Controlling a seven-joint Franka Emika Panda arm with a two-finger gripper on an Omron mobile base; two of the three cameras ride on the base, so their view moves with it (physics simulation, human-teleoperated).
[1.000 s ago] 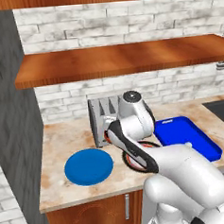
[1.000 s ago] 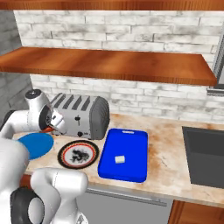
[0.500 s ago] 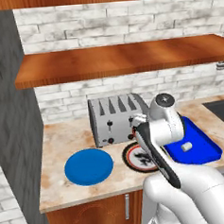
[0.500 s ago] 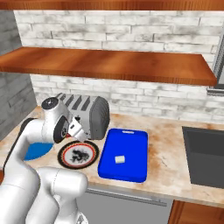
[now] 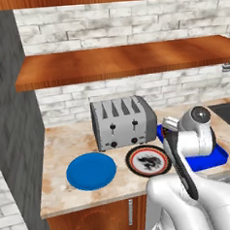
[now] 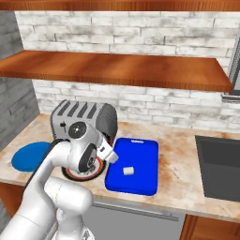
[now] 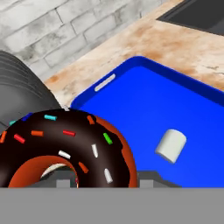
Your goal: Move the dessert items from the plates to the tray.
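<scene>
Doughnut [image 7: 65,148], dark brown with coloured sprinkles and a reddish-orange underside, sits closest to the hand camera, held up at the near edge of the blue tray [image 7: 131,105]; the hand [image 6: 111,157] seems clenched on it, though the fingertips are hidden. Beyond it the small white cylinder piece [image 7: 171,145] lies inside the tray on the tabletop [image 6: 183,145], with the red-rimmed patterned plate [image 5: 148,160] and plain blue plate [image 5: 91,170] bare. Farther back stands the toaster [image 5: 123,121]; no writing is readable.
</scene>
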